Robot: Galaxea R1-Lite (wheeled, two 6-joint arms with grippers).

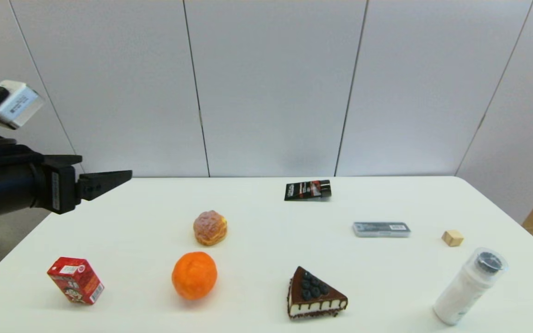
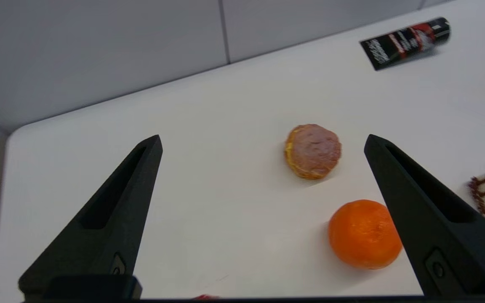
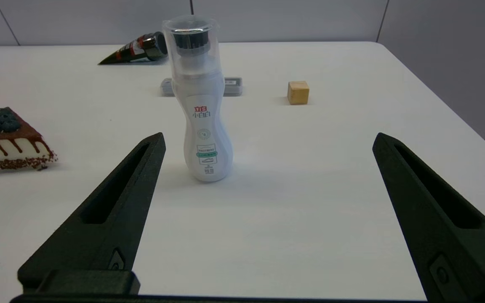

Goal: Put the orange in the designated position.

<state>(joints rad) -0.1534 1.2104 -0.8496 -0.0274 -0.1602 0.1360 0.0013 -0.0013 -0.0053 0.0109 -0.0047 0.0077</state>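
The orange [image 1: 194,275] rests on the white table near its front, left of centre, just in front of a tan cream puff [image 1: 210,227]. In the left wrist view the orange [image 2: 364,240] lies partly behind one finger, with the cream puff [image 2: 313,151] beyond it. My left gripper [image 1: 123,175] hovers high near the table's front left, well apart from the orange, open and empty [image 2: 263,143]. My right gripper [image 3: 267,141] is out of the head view; its wrist view shows it open and empty near the table's front right.
A red drink carton [image 1: 76,280] stands front left. A chocolate cake slice [image 1: 315,293] sits front centre, a white bottle [image 1: 469,286] front right. Farther back lie a black tube [image 1: 308,190], a grey case [image 1: 381,229] and a small wooden cube [image 1: 452,238].
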